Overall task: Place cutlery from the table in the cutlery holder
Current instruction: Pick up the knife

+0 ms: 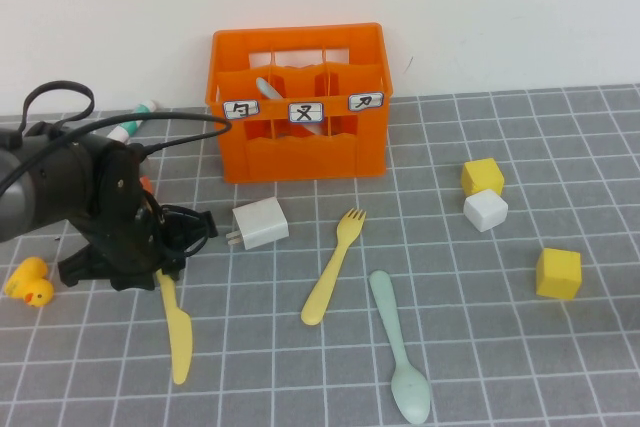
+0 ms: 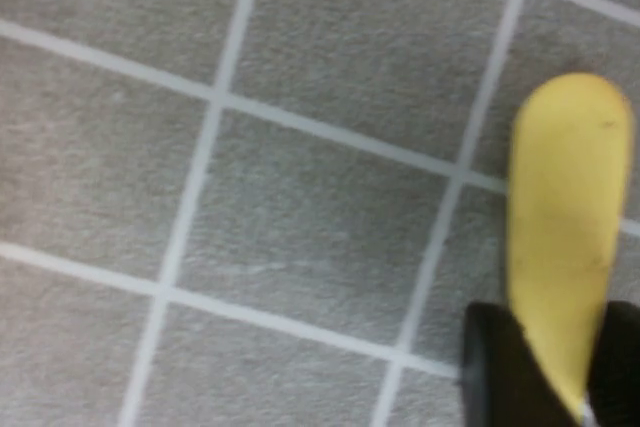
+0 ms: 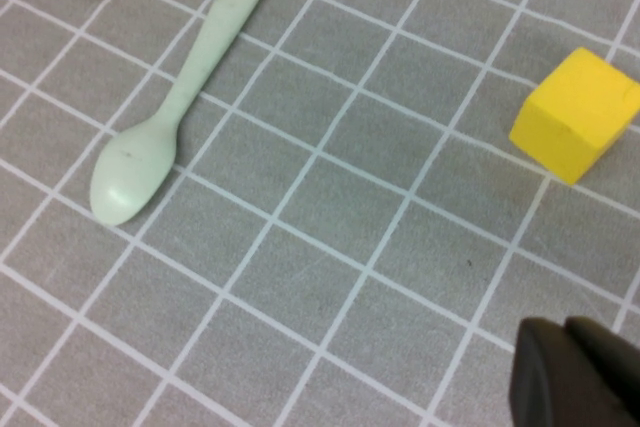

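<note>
The yellow knife [image 1: 178,332] is held above the grey grid table [image 1: 480,347] at the front left. My left gripper [image 1: 160,272] holds its far end; in the left wrist view the knife [image 2: 565,237] runs between the black fingers [image 2: 500,367], which press both its edges. A yellow fork [image 1: 333,265] and a mint-green spoon [image 1: 397,347] lie mid-table. The orange cutlery holder [image 1: 300,147] stands at the back with a grey utensil [image 1: 272,92] inside. My right gripper [image 3: 575,367] does not show in the high view; it hangs shut over bare mat, near the spoon [image 3: 170,107].
A white plug block [image 1: 260,223] sits just right of the left arm. A yellow duck [image 1: 30,282] is at the left edge, a white-and-green tube [image 1: 135,119] behind the arm. Two yellow cubes [image 1: 482,176] [image 1: 558,273] and a white cube [image 1: 486,210] stand on the right.
</note>
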`<action>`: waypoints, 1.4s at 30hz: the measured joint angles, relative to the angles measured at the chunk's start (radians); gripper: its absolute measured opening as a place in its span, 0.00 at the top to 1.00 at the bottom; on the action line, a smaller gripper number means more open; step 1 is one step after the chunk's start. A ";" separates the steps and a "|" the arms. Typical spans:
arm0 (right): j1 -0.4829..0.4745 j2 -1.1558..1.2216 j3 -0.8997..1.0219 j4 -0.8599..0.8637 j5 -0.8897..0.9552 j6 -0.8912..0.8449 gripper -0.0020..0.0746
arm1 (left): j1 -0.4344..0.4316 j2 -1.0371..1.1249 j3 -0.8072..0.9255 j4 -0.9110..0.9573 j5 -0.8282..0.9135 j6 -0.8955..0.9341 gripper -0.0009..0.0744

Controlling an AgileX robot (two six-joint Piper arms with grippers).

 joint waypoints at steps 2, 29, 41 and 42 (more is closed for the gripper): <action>0.000 0.000 0.000 0.000 0.000 0.000 0.98 | 0.000 0.002 -0.002 0.013 0.012 -0.002 0.79; 0.000 0.000 0.000 0.002 0.000 -0.007 0.98 | -0.002 -0.171 -0.012 0.132 0.081 0.006 0.99; 0.000 0.000 0.000 0.002 0.002 -0.008 0.98 | -0.024 -0.173 0.080 0.082 0.097 0.029 0.99; 0.000 0.000 0.000 0.003 0.002 -0.008 0.98 | -0.028 -0.173 0.093 0.079 0.084 0.032 0.99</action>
